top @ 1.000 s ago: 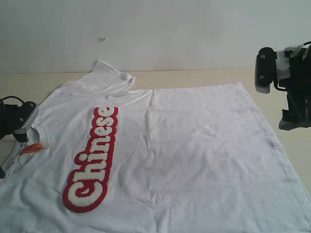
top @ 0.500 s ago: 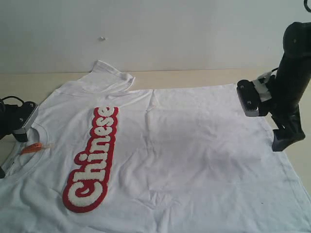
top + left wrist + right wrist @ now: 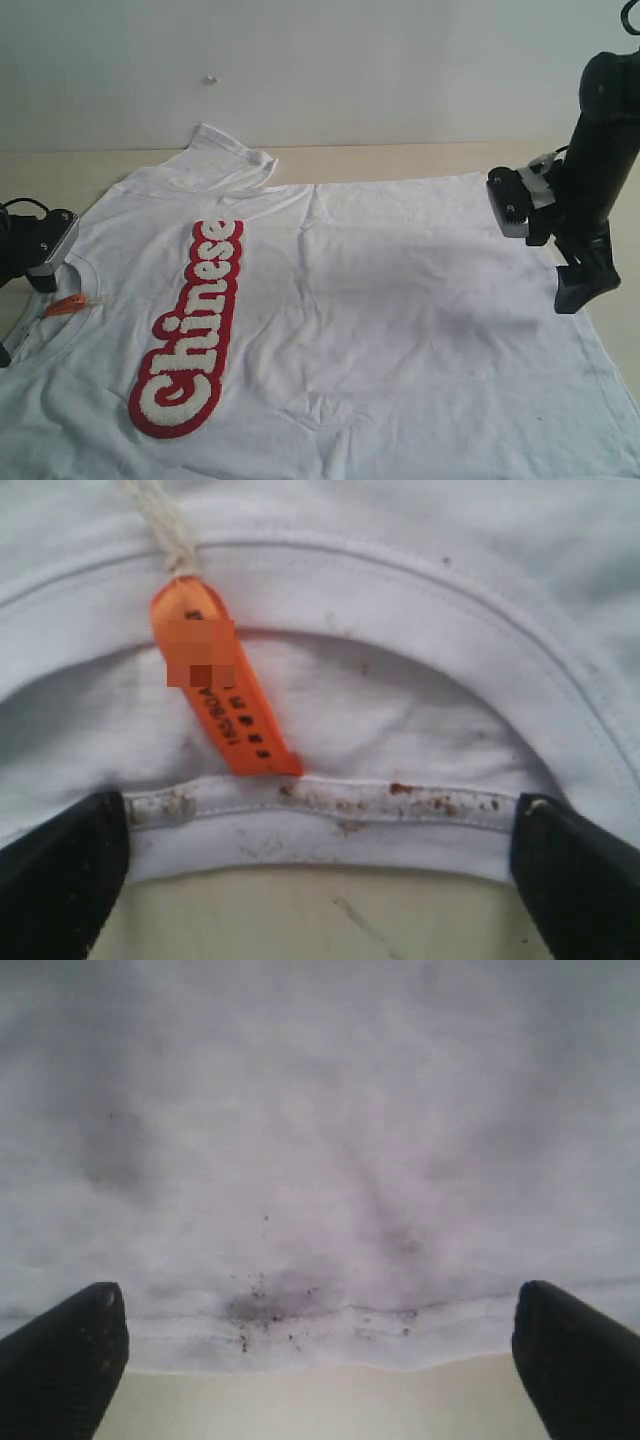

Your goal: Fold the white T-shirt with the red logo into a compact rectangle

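Black L gripper (image 3: 320,820): jaws spread wide, holding nothing, one each side of the collar (image 3: 420,825) back edge, w/ bare table (image 3: 300,920) showing in the gap below it. Orange tag (image 3: 225,690) lies just past that edge, inside the neck opening.

R gripper (image 3: 318,1305): also spread wide and empty. The hem (image 3: 400,1335) runs straight across btwn its tips, w/ grey smudges and dark specks on the cloth there. In the ext view it's tipped down at the right-hand edge of the cloth. Touching or just above, can't tell.

Shirt (image 3: 400,300) lies flat, front up, long axis running L–R: neck end at the L arm, hem end at the R arm, so each arm sits at its own end. Logo (image 3: 190,330) runs crosswise to that axis, near the L arm, well apart from the R. One sleeve (image 3: 235,155) is bunched on the far side.

Judgement: each edge crosses its gripper's gap square-on and lies dead ahead, so a short push fwd + close should catch both. Nothing is folded yet, so this is approx the very start. Risk on the L side is nipping the tag instead of the collar.
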Motion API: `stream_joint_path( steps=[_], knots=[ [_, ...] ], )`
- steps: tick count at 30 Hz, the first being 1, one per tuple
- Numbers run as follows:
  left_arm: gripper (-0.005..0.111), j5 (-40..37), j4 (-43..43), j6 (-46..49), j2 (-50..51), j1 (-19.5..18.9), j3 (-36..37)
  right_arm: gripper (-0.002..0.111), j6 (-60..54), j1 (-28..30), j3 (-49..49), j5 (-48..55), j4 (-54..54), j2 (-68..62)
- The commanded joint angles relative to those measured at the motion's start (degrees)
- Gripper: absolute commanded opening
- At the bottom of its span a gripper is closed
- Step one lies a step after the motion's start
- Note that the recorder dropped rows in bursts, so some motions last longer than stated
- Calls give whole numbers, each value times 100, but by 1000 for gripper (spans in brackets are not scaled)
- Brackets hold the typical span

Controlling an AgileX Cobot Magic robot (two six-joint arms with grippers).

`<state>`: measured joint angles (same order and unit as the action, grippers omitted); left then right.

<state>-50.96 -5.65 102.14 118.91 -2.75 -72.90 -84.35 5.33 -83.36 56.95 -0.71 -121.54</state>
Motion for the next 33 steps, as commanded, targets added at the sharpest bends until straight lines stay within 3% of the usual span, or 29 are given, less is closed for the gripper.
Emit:
stream_joint_path(
  steps=[1, 33],
  knots=[
    [104, -76, 90, -23, 109, 3, 28, 105, -47, 14, -35, -142, 11, -71],
    [104, -76, 90, -23, 109, 3, 28, 105, 7, 114, -339, -246, 219, -447]
  ],
)
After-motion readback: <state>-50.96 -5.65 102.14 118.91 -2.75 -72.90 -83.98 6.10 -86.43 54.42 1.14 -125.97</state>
